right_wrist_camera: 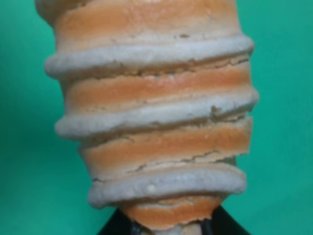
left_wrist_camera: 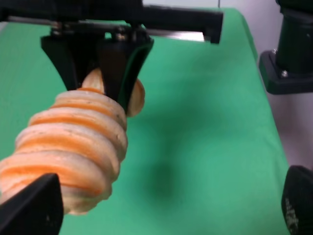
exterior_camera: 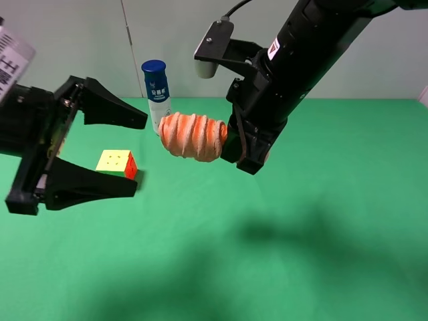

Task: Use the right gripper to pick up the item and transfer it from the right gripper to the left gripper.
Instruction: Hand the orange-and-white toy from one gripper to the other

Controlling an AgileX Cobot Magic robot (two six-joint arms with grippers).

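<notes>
A: Black pointed-jaw left gripper (exterior_camera: pixel 140 156) gapes empty; ribbed orange-pink soft roll (exterior_camera: pixel 192 136) near its tips?
B: Yes. Bulky black right gripper (exterior_camera: pixel 232 142) clamps the far end. Feed the free end between the jaws, close gently.

Orange-pink ribbed soft roll (exterior_camera: pixel 192 136): horizontal, aloft, one end clamped in bulky black right pincer (exterior_camera: pixel 232 142). Pointed black left pincer (exterior_camera: pixel 138 155) gapes wide near its free end.

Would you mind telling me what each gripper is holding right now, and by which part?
The right gripper clamps the ribbed roll by one end; the left gripper stands open, holding nothing.
</notes>
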